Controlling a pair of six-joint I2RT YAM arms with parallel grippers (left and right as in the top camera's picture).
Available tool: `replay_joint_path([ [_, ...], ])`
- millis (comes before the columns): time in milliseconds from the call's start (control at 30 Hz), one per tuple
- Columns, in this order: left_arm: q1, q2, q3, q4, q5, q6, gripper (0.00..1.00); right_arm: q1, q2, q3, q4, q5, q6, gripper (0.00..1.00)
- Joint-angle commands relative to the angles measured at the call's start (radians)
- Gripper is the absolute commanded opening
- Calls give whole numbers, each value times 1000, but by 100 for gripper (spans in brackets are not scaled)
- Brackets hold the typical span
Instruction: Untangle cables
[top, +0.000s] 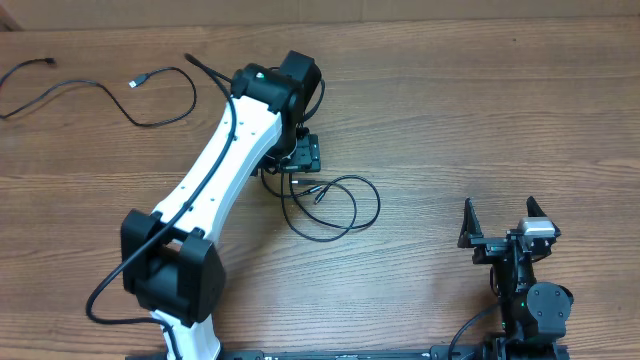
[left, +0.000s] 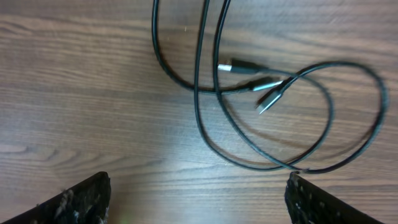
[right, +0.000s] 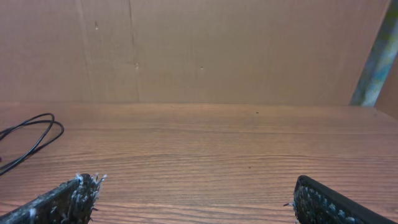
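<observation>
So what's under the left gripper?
Wooden table and a loose tangle of thin black cables, three plug ends showing, below the open left gripper. Overhead, the arm covers where the cords run on.

Right claw (right: 196, 202) is spread wide, just its two scruffy fingertips (right: 68, 199) poking in at the bottom corners, woodgrain counter (right: 217, 143) between them. Thin black cable loops (right: 43, 116) lie at the far left edge. Brown cardboard wall (right: 217, 50) behind, greyish pole (right: 376, 56) slanting top right.
</observation>
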Motion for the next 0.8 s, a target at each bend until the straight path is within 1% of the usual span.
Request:
replay_joint_path([
  [0,0,-23,0,-16,5,27,91,-1,-9,-10,5,-2,6,100],
  [300,30,-177,-6,-101,4,28,92,-1,-9,-10,5,-2,6,100],
  [467,74,-270,-89,-56,-9,50,95,-1,-9,-10,5,-2,6,100],
  [500,90,-279,-115,-42,-5,50,95,-1,-9,-10,5,-2,6,100],
  [600,152,-283,-242,52,102,94,96,-1,-9,-10,5,-2,6,100],
  [700,179,-283,-375,197,240,125,90,-1,-9,-10,5,-2,6,100],
  [767,182,-283,-456,293,256,144,89,-1,-9,-10,5,-2,6,100],
])
